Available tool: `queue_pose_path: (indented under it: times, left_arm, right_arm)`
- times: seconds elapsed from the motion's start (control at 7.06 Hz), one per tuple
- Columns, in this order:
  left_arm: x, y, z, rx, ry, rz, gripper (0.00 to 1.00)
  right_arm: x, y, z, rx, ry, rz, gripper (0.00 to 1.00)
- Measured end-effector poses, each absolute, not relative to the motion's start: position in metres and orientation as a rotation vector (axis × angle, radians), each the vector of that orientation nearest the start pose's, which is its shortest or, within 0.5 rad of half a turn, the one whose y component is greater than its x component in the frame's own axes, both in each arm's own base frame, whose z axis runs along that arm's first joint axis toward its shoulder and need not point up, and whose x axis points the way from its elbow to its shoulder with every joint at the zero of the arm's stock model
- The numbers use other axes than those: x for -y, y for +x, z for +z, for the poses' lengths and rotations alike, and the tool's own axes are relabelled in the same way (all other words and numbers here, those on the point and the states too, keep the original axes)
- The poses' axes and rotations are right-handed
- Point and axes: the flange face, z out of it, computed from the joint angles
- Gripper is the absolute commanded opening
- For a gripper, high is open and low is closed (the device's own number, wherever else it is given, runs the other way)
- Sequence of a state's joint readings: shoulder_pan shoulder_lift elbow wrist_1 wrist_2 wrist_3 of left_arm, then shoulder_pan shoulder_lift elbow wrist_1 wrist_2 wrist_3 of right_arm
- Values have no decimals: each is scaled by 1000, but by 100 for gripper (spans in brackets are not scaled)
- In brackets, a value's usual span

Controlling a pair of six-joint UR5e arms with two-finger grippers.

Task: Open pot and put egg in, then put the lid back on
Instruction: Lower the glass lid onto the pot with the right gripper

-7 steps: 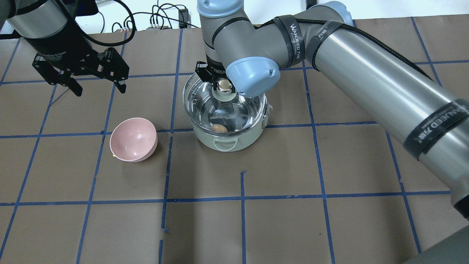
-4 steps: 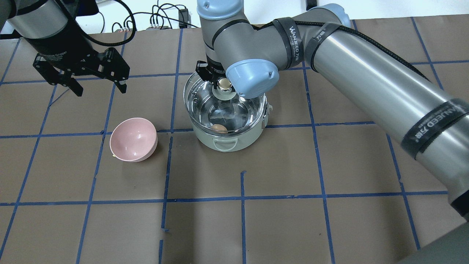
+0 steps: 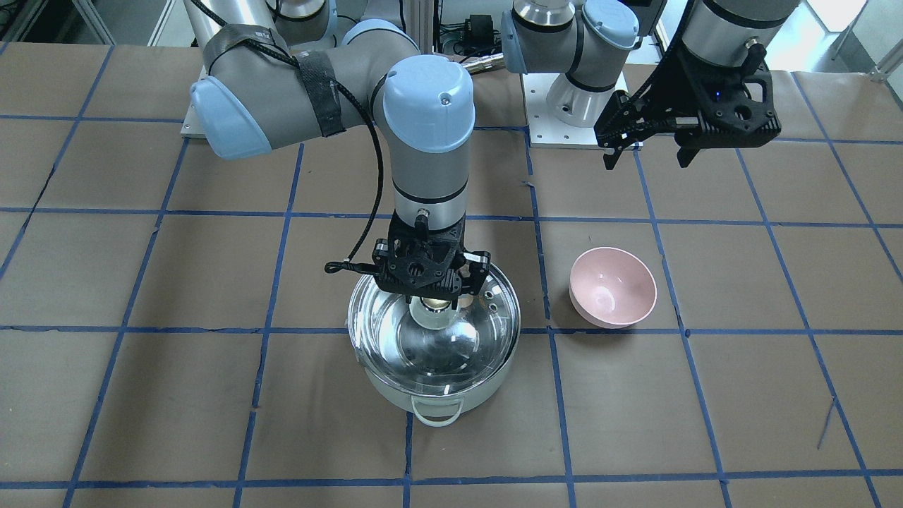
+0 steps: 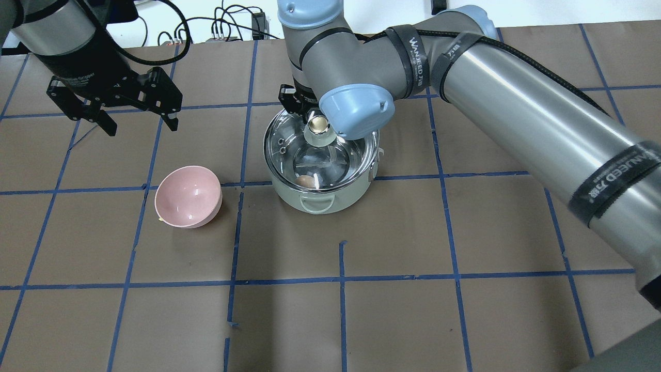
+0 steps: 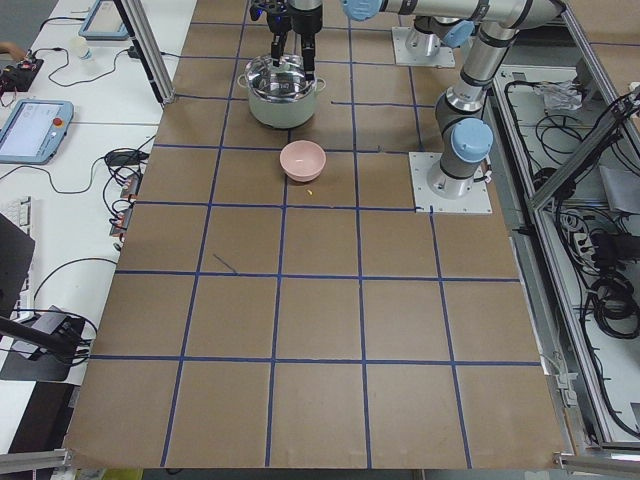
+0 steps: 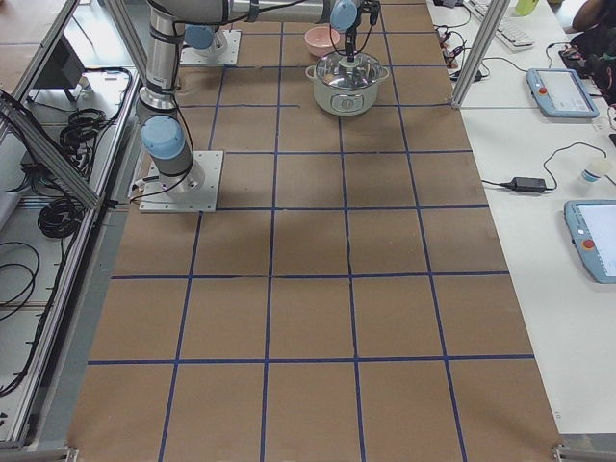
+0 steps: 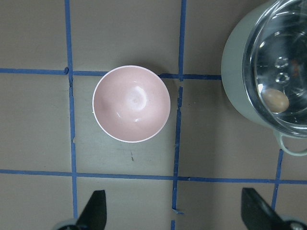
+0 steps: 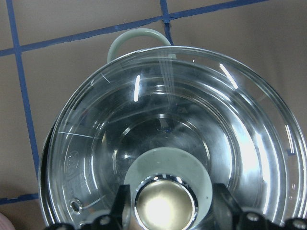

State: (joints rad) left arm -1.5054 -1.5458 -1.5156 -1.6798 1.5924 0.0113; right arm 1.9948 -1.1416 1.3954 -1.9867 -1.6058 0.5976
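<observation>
**Table and room, listed left to right from the overhead view**

1. Table point(image 4: 465, 232): covered in brown paper and ruled into squares by blue tape lines point(image 4: 341, 279). Some of the tape is torn or stops short near the front edge.
2. Left pincer point(image 4: 142, 126): fingers spread wide apart, holding nothing. It hangs above the table at the far left, well apart from the pot.
3. Pink bowl point(image 4: 188, 196): upright on the table, mouth up, near the pot on its left. Nothing shows inside it.
4. Pot point(image 4: 289, 194): pale mint-white and upright near the table's middle. One loop handle faces the camera.
5. Egg point(image 4: 307, 181): tan, lying on the pot's steel floor at the camera-side wall, seen through the glass.
6. Lid point(image 4: 289, 160): clear glass, level over the pot's mouth. Whether its rim touches the pot cannot be told.
7. Right pincer point(image 8: 168, 211): points straight down, fingers opening on either side of the lid's knob point(image 4: 318, 124).
8. Room: white side benches point(image 6: 520, 250) run beside the table, carrying screen pendants point(image 6: 553, 91) and loose cables point(image 5: 70, 270).
</observation>
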Motion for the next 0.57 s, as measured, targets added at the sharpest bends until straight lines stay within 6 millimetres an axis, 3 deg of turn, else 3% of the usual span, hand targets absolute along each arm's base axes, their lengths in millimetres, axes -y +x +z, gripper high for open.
queue_pose_path:
  times: [0.57]
  left_arm:
    - [484, -100, 516, -3119, -88, 36, 100]
  right_arm:
    - [551, 391, 376, -3061, 256, -254, 71]
